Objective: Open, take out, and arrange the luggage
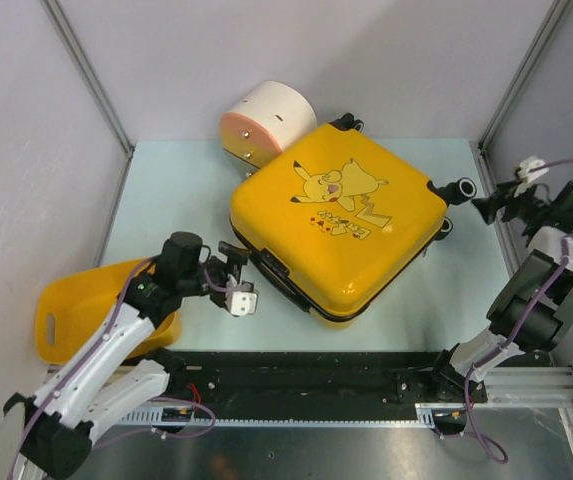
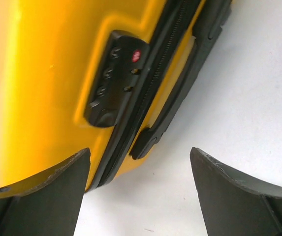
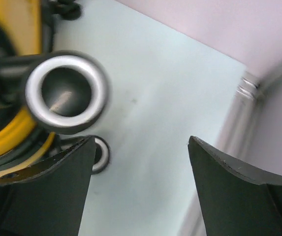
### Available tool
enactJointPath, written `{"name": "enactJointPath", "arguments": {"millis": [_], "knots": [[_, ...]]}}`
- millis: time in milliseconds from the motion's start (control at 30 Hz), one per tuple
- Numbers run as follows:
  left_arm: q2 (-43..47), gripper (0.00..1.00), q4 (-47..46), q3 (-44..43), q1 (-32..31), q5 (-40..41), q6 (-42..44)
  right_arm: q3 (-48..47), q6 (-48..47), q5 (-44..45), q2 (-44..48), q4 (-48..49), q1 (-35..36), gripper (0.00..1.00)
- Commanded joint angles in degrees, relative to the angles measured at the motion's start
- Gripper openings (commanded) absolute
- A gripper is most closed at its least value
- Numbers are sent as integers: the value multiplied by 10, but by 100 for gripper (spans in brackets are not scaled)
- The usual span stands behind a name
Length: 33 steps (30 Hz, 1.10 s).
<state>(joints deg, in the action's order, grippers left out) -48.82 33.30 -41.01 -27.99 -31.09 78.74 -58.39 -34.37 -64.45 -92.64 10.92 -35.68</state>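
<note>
The luggage [image 1: 341, 225], a glossy yellow hard-shell suitcase with a cartoon print, lies flat and closed in the middle of the table. My left gripper [image 1: 238, 270] hovers open just off its near-left edge. In the left wrist view the left gripper [image 2: 140, 162] faces the black combination lock [image 2: 112, 81], the zipper and the side handle [image 2: 177, 88], with nothing between the fingers. My right gripper [image 1: 493, 207] stands open beside the wheels at the suitcase's right corner. In the right wrist view the right gripper [image 3: 141, 152] is empty, with a silver-rimmed wheel [image 3: 64, 93] close at the left.
A cream-and-orange cylindrical container [image 1: 266, 122] lies behind the suitcase at the back. A plain yellow tub [image 1: 71, 310] sits at the near left, under my left arm. Grey walls close in on both sides, and a metal frame post [image 3: 249, 88] stands by the right gripper.
</note>
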Motion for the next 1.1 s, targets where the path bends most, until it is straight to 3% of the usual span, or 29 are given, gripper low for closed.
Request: {"name": "enactJointPath", "arguments": {"millis": [0,167,200,400,500,700,833,933,1067], "knots": [[35,87,0,1,1,30,-173,-176,-55,89,4,-285,-28,85],[-8,88,0,-74,18,46,-406,-289,110,123,-18,-281,-3,88],[-19,88,-1,-105,33,43,-492,-304,132,135,-22,-284,24,89],[-100,92,-11,-177,100,24,-760,-350,163,244,-70,-268,156,86],[-116,93,-28,-175,132,6,-835,-380,152,275,-111,-288,195,83],[-103,95,-106,-113,148,-14,-930,-382,85,300,-154,-324,255,77],[-100,95,-182,-70,147,-43,-970,-343,8,200,-152,-407,247,70],[-118,96,-244,-52,138,-70,-992,-300,-81,105,-126,-505,220,60],[-159,97,-295,-53,95,-70,-1009,-270,-291,60,-92,-760,185,50]]}}
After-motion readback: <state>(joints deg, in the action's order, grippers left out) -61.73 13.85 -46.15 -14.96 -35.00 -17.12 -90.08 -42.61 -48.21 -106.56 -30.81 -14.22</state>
